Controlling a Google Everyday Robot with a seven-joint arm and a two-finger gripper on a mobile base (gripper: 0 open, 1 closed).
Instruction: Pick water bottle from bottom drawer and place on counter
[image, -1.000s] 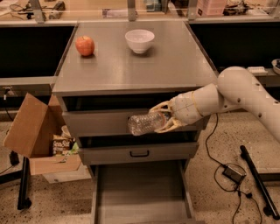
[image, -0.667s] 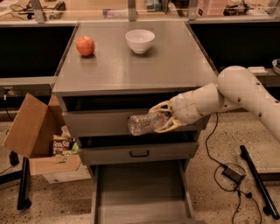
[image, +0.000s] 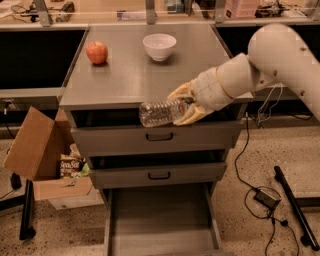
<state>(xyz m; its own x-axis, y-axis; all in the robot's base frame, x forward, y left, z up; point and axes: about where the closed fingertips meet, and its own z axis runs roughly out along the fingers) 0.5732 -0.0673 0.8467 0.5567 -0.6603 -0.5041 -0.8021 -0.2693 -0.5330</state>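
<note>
Nearest the camera, the bottom drawer (image: 160, 220) stands pulled out over a speckled floor (image: 250, 235), its flat grey floor bare. On the floor beside the cabinet lie a black power brick with its cable (image: 265, 198) and a black bar (image: 296, 209); on the other side an open cardboard box (image: 34, 150) leans against the cabinet, with packets showing inside. Above the open drawer, two handled drawers are shut: the lower (image: 159, 175) and the upper (image: 160, 137). The pincer (image: 182, 106), on a pale jointed arm (image: 270, 57) reaching in from the cable side, is level with the front edge of the surface (image: 135, 77), just before it. Its fingers are clamped above and below one end of the water bottle (image: 159, 113). The bottle is held horizontally in the air in front of that edge, clear of the bottom drawer, its free end pointing toward the box side. Farther back on the surface rest a red apple (image: 97, 52) and a white bowl (image: 159, 46), well apart from each other. Count: one bottle, one apple, one bowl, one box, three drawers. Beyond, dark recesses sit under a cluttered bench.
</note>
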